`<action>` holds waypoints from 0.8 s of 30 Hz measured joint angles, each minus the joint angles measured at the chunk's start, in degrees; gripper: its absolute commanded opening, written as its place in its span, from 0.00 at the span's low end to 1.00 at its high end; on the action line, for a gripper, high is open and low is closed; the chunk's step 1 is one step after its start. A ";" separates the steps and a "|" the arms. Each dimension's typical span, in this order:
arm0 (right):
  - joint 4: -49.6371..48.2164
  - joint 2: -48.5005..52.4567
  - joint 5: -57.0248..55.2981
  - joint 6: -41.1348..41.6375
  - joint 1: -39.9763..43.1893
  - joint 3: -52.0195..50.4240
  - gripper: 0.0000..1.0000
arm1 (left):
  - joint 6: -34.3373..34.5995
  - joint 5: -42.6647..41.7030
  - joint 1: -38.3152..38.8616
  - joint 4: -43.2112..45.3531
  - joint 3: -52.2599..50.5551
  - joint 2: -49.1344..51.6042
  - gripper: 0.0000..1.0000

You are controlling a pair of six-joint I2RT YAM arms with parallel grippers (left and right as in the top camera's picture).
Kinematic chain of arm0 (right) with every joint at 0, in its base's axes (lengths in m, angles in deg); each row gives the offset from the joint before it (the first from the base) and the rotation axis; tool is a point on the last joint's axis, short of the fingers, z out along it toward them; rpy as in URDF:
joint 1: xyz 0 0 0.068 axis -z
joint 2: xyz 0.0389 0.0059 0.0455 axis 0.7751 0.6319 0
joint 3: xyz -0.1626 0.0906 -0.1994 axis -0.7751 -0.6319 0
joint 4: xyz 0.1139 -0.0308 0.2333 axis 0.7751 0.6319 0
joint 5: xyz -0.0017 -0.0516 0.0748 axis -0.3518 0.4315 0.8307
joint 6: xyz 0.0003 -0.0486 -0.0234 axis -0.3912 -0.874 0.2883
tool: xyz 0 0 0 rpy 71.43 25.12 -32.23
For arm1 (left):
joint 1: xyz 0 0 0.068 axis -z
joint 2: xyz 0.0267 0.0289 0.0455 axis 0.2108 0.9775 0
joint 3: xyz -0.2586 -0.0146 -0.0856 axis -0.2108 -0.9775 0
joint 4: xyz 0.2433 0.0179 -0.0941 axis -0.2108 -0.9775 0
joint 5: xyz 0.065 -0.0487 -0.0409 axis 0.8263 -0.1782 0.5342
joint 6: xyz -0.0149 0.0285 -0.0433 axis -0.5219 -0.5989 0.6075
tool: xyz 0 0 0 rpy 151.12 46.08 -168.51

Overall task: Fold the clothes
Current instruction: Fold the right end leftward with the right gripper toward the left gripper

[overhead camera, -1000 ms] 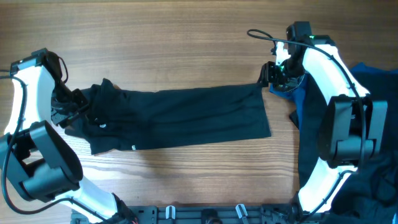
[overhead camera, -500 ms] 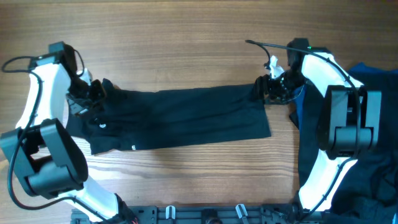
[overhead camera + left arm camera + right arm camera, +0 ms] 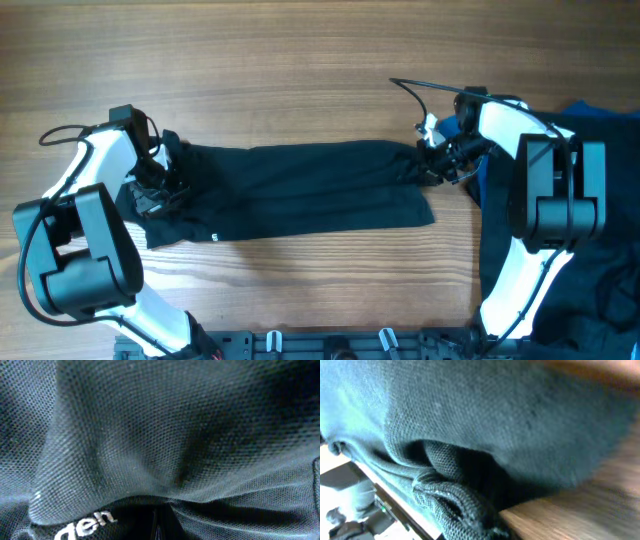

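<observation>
Black shirt (image 3: 300,190) lies as a long band across mid worktop, L to R. L gripper (image 3: 165,190) sits on its L end, R gripper (image 3: 432,165) at its R end. Fabric hides both sets of jaws, can't tell. White print (image 3: 90,522) reads "…den", rest cut off. Blue garment (image 3: 600,115) at R edge.
</observation>
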 measured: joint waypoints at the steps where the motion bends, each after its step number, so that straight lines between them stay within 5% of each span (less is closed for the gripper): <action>1: 0.74 0.00 -1.57 0.48 0.52 1.22 0.04 | 0.00 -0.13 0.00 -0.02 0.02 0.00 0.04; 14: 10.12 -14.58 -26.64 8.24 3.06 12.50 0.04 | -0.02 -7.52 0.00 -10.95 18.38 -3.91 0.13; 24: 5.03 -14.67 -27.71 22.71 -21.51 12.61 0.04 | -0.02 -7.54 0.00 -12.07 18.40 -4.44 0.13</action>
